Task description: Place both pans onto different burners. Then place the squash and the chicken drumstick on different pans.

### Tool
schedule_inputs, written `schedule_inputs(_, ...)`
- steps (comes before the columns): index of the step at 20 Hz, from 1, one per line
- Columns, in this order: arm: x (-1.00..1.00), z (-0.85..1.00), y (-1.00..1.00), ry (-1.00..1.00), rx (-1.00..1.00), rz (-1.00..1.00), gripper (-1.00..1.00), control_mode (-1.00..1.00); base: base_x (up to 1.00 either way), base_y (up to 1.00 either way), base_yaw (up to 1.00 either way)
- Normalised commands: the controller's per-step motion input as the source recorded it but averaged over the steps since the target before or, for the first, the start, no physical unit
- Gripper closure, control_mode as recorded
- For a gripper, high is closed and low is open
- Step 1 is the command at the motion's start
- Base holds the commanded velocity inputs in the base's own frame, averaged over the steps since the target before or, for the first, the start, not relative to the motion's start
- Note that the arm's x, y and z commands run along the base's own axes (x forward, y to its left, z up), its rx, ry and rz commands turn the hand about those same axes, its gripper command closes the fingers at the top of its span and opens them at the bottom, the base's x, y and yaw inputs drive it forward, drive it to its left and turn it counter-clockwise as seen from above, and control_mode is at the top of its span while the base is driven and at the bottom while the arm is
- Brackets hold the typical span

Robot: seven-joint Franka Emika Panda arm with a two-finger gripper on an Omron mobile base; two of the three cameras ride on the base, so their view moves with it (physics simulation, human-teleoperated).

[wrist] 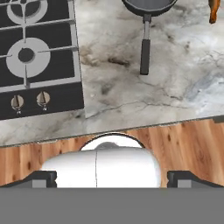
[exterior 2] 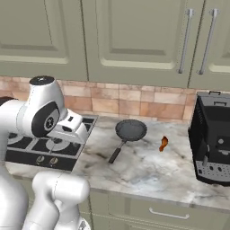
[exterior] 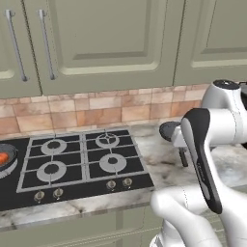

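1. The gripper (wrist: 112, 177) is standing fully spread and holding nothing; in the hand view its two dark finger tips (wrist: 41, 178) are sitting wide apart at the bottom, looking down past the counter edge at the wooden floor (wrist: 183, 144).
2. One pan (exterior 2: 130, 130) is resting on the marble counter (exterior 2: 148, 168), to the right of the cooktop (exterior: 72, 166) and off every burner. Its long handle is pointing toward the counter's front edge (down and left in the right base view).
3. The chicken drumstick (exterior 2: 163, 143) is lying on the counter just right of that pan, apart from it, between the pan and the black coffee machine (exterior 2: 211, 134).
4. The second pan (exterior: 6, 159) is showing at the far left edge of the left base view, cut off by the frame, at the left end of the cooktop. Whether it is sitting squarely on a burner I cannot tell.
5. The squash (exterior: 3, 158), an orange-red lump, is lying inside this second pan.
6. Four burners (exterior: 113, 162) under grey grates are lying bare on the black glass, with the knobs (exterior: 119, 183) in a row along the front.
7. The arm is bending over the counter's right part, its hand housing hanging near the cooktop's right edge (seen in the right base view).
8. Green cabinets (exterior: 106, 38) are hanging above a tan tile backsplash (exterior: 96, 111).
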Motion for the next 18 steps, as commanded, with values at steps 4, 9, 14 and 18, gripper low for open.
schedule_inputs(4, 0.03, -0.20, -0.35, -0.03, 0.00, -0.02, -1.00, -1.00, 0.00, 0.00, 0.00)
schedule_inputs(9, 0.17, -0.27, -0.19, -0.04, 0.00, -0.02, -1.00, -1.00, 0.00, 0.00, 0.00)
schedule_inputs(14, 0.21, -0.23, -0.18, -0.02, 0.00, -0.03, -1.00, -1.00, 0.00, 0.00, 0.00)
schedule_inputs(18, 0.22, -0.22, -0.17, -0.01, 0.00, -0.03, -1.00, -1.00, 0.00, 0.00, 0.00)
